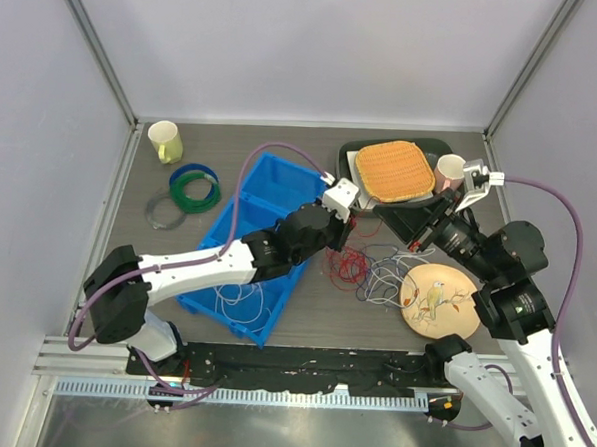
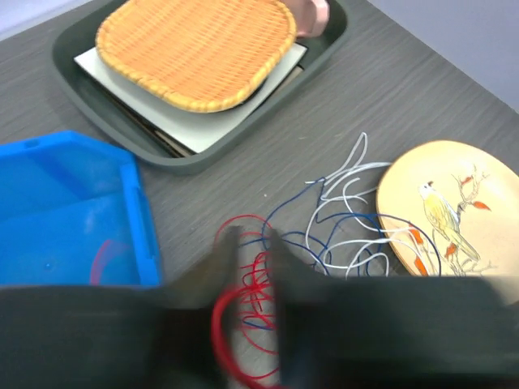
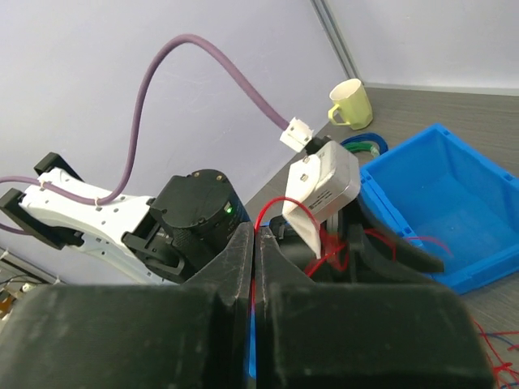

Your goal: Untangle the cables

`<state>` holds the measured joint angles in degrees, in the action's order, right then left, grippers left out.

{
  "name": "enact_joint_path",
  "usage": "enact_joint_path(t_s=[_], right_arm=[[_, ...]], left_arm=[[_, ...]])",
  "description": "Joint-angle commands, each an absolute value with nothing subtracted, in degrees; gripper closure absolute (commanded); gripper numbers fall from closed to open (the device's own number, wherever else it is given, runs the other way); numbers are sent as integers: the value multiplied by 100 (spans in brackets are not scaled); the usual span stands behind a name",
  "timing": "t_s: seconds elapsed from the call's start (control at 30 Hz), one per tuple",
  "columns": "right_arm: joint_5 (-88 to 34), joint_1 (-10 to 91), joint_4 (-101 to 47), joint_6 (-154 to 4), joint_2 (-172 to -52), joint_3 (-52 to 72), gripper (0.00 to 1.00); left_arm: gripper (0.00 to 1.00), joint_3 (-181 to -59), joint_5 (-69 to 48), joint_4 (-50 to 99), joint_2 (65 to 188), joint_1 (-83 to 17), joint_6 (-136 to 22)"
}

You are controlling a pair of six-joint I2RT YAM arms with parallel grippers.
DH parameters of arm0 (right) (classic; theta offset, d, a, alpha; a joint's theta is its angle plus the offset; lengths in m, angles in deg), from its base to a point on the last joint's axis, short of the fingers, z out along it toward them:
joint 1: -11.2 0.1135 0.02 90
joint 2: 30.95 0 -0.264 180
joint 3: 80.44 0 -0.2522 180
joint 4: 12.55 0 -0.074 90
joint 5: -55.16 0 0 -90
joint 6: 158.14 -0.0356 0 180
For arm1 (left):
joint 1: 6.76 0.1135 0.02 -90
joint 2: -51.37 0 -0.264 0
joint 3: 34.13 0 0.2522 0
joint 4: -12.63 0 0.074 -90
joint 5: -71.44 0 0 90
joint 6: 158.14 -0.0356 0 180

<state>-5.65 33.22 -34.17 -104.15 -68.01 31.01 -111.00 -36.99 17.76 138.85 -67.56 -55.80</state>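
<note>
The cables lie tangled on the table between the blue bin and the bird plate: red loops [image 1: 348, 264] on the left, white and dark blue strands [image 1: 386, 273] on the right. In the left wrist view the red loops [image 2: 259, 275] lie between and under my left gripper's [image 2: 253, 239] slightly parted fingers, and one blurred red strand rises close to the camera. The left gripper [image 1: 343, 234] hovers over the red loops. My right gripper [image 3: 255, 231] is shut on a red strand [image 3: 280, 200] that arcs over to the left gripper. In the top view the right gripper [image 1: 394, 221] sits just right of the left one.
The blue bin [image 1: 265, 197] on the left holds white wire. A dark tray [image 1: 347, 156] with a woven mat [image 1: 393, 170] and a pink cup [image 1: 448, 173] stands at the back. The bird plate [image 1: 440, 301] is on the right. A yellow mug [image 1: 165, 139] and coiled rings [image 1: 193, 186] are at the far left.
</note>
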Motion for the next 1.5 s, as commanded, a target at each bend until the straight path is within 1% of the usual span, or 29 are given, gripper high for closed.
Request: enact_joint_path(t_s=[0.0, 0.13, 0.17, 0.2, 0.23, 0.27, 0.3, 0.33, 0.37, 0.43, 0.5, 0.53, 0.57, 0.6, 0.63, 0.7, 0.8, 0.9, 0.93, 0.97, 1.07, 1.2, 1.27, 1.33, 1.37, 1.47], right_arm=[[-943, 3343, -3378, -10356, -6813, 2867, 99], [-1478, 3343, -3711, -10224, -6883, 2779, 99], [-1689, 3343, -3799, -10163, -6901, 2761, 97], [-1900, 3343, -3974, -10075, -6953, 2744, 91], [-2329, 3343, -4045, -10005, -6989, 2700, 77], [-2542, 3343, -4098, -9952, -7015, 2700, 70], [-2753, 3334, -4168, -9864, -7050, 2708, 59], [-2981, 3343, -4221, -9820, -7120, 2691, 42], [-3271, 3352, -4274, -9750, -7182, 2673, 37], [-3422, 3352, -4458, -9548, -7348, 2734, 28], [-3310, 3343, -4573, -9416, -7445, 2892, 27], [-3108, 3352, -4556, -9102, -7472, 3180, 27], [-2567, 3404, -4321, -8934, -7438, 3392, 27], [-2344, 3457, -4101, -8767, -7376, 3638, 27], [-2089, 3518, -3881, -8539, -7332, 4136, 26], [-1493, 3712, -3362, -8344, -7244, 4517, 25], [-1287, 4097, -2896, -7984, -7217, 5071, 24], [-1331, 4431, -2754, -7492, -7340, 5187, 24], [-1427, 4494, -2789, -7377, -7401, 5187, 25], [-1454, 4555, -2911, -7124, -7446, 5196, 25], [-1866, 4775, -2930, -6911, -7718, 5240, 25], [-2200, 5135, -2877, -6482, -8402, 5135, 25], [-2716, 5382, -2999, -6384, -9017, 5003, 25], [-2973, 5531, -3158, -6278, -9657, 4713, 25], [-3270, 5584, -3124, -6286, -9852, 4634, 25], [-3361, 5759, -2669, -6304, -10344, 4537, 25]], left_arm=[[100, -10854, -3254, 1233, 13610, -6784, -5409], [100, -10669, -3489, 1398, 13207, -6784, -5311], [100, -10686, -3708, 1687, 13092, -6784, -5250], [100, -10704, -3815, 1811, 12830, -6784, -5145], [100, -10713, -3868, 1926, 12688, -6784, -5100], [100, -10713, -3921, 2110, 12548, -6784, -5056], [100, -10704, -4000, 2216, 12372, -6784, -5004], [100, -10721, -4035, 2304, 12075, -6784, -4881], [100, -10722, -4096, 2496, 11906, -6784, -4819], [100, -10791, -4386, 2621, 11494, -6785, -4609], [100, -10914, -4614, 2981, 11282, -6784, -4555], [100, -10958, -4676, 3069, 11115, -6784, -4546], [100, -10994, -4738, 3235, 11070, -6784, -4520], [100, -11107, -4808, 3341, 11018, -6784, -4502], [100, -11169, -4957, 3446, 10982, -6784, -4432], [100, -11266, -5028, 3658, 10920, -6784, -4344], [100, -11363, -5230, 3834, 10824, -6784, -4265], [100, -11599, -5598, 4167, 10745, -6784, -4177], [100, -11731, -5800, 4577, 10762, -6784, -4125], [100, -11854, -6376, 4781, 10788, -6784, -4072], [100, -12241, -7214, 5318, 10885, -6784, -3966], [100, -12601, -7489, 5618, 10719, -6784, -3957], [100, -12637, -7481, 5627, 10613, -6784, -4036], [100, -12646, -7498, 5627, 10447, -6784, -4106], [100, -12612, -7498, 5618, 10385, -6784, -4115], [100, -12533, -7516, 5644, 10191, -6784, -4124]])
